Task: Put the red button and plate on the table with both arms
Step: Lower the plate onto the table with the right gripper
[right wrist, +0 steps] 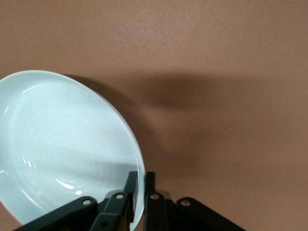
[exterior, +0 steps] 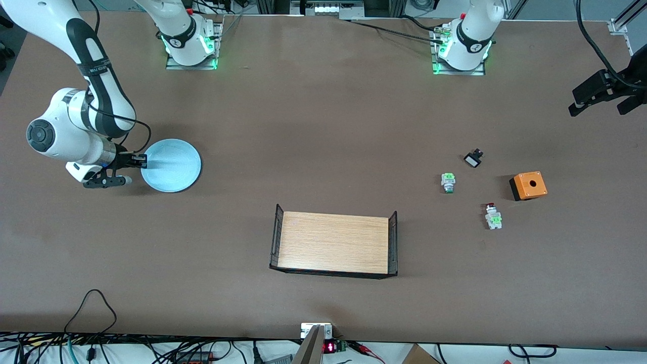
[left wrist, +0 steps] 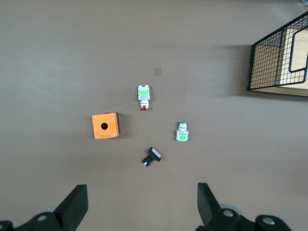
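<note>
The light blue plate [exterior: 174, 165] is at the right arm's end of the brown table [exterior: 323, 126]. My right gripper [exterior: 141, 161] is shut on its rim; in the right wrist view the fingers [right wrist: 131, 185] pinch the rim of the plate [right wrist: 57, 144], which looks tilted over its shadow. The red button [exterior: 493, 216] lies on the table toward the left arm's end, also in the left wrist view [left wrist: 144, 96]. My left gripper [exterior: 594, 93] hangs open and empty high over that end, its fingers [left wrist: 74, 204] wide apart.
A green-and-silver switch [exterior: 448, 182], a small black part with a white face [exterior: 473, 158] and an orange box [exterior: 528, 185] lie near the red button. A light-wood tray with black wire ends [exterior: 333, 244] stands mid-table, nearer the front camera.
</note>
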`<action>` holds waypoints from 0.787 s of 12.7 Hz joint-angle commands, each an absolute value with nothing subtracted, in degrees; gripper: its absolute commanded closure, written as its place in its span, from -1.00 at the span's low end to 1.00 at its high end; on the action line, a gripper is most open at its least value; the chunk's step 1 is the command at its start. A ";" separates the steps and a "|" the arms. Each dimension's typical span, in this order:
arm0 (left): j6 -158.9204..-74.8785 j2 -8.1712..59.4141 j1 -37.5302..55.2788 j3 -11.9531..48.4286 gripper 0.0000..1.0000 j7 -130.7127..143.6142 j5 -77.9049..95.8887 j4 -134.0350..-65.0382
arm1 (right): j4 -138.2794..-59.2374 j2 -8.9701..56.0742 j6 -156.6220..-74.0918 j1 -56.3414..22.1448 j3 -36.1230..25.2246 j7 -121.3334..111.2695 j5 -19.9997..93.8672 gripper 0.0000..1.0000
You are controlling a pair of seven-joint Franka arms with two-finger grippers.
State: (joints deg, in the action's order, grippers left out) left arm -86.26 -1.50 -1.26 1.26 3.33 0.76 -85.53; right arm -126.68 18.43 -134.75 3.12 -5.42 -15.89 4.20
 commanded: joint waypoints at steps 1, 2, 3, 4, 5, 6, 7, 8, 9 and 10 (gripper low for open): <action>-85.17 -1.14 -1.76 1.93 -1.00 3.96 0.44 -84.29 | -127.18 16.36 -134.48 4.22 -4.04 -16.26 4.75 -1.00; -85.17 -1.14 -1.76 1.93 -1.00 3.96 0.44 -84.29 | -126.13 15.56 -132.73 4.22 -4.04 -15.39 4.75 -1.00; -85.17 -1.14 -1.76 1.93 -1.00 3.96 0.44 -84.29 | -124.21 14.86 -129.58 3.87 -3.87 -12.25 4.66 -1.00; -85.17 -1.14 -1.76 1.93 -1.00 3.96 0.44 -84.29 | -121.58 14.51 -125.98 3.78 -2.65 -9.08 4.66 -1.00; -85.17 -1.14 -1.76 1.93 -1.00 3.96 0.44 -84.29 | -119.29 14.50 -123.34 3.78 -1.16 -6.36 4.66 -1.00; -85.17 -1.14 -1.76 1.93 -1.00 3.96 0.44 -84.29 | -117.18 14.50 -122.53 3.78 -0.27 -3.98 4.66 -1.00; -85.17 -1.14 -1.76 1.93 -1.00 3.96 0.44 -84.29 | -116.11 14.50 -122.35 3.78 0.08 -3.26 4.57 -1.00; -85.17 -1.14 -1.76 1.93 -1.00 3.87 0.44 -84.37 | -114.89 14.33 -121.13 3.78 0.87 -3.25 4.57 -1.00; -85.17 -1.14 -1.76 1.93 -1.00 3.87 0.44 -84.37 | -112.61 14.15 -118.42 3.69 0.97 -3.16 4.57 -1.00; -85.17 -1.14 -1.76 1.93 -1.00 3.87 0.44 -84.46 | -109.19 14.24 -114.39 3.60 0.97 -2.82 4.48 -1.00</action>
